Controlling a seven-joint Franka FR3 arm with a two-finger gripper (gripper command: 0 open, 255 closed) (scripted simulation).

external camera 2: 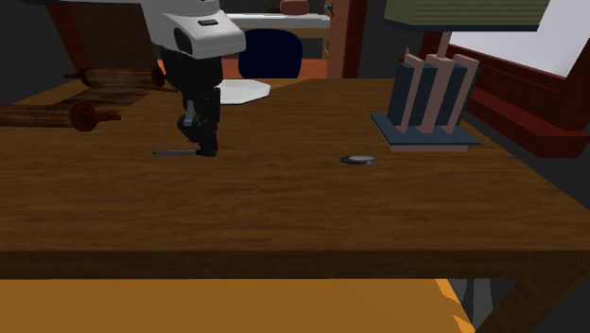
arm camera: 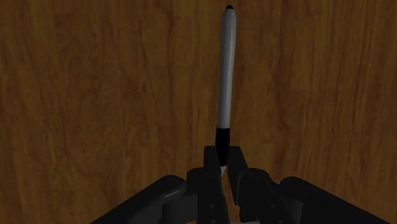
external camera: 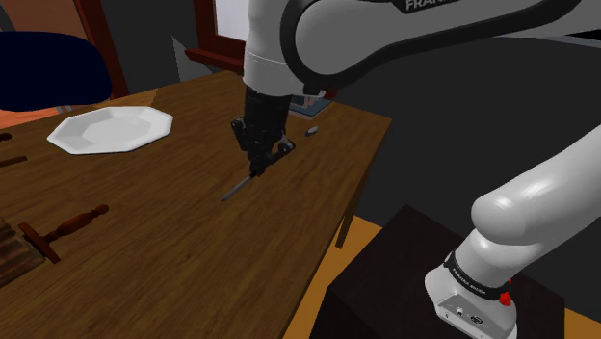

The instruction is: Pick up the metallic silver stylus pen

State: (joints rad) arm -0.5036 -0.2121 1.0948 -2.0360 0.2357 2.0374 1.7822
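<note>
The silver stylus pen (arm camera: 224, 76) has a grey barrel and a black end, and lies low over the wooden table (external camera: 193, 260). My gripper (arm camera: 221, 162) is shut on the pen's black end, its two fingers pressed against it from both sides. In the shoulder view the gripper (external camera: 257, 173) points straight down near the table's middle, and the pen (external camera: 234, 190) sticks out from it toward that view's lower left. In the second exterior view the pen (external camera 2: 172, 151) lies flat at the left of the gripper (external camera 2: 206, 149); I cannot tell whether it touches the wood.
A white plate (external camera: 111, 128) lies at the shoulder view's upper left, and a turned wooden piece (external camera: 67, 229) lies at its left. A small grey disc (external camera 2: 357, 159) and a block of upright slats (external camera 2: 430, 95) stand toward the second exterior view's right. The dark stand (external camera: 405, 279) is beside the table's edge.
</note>
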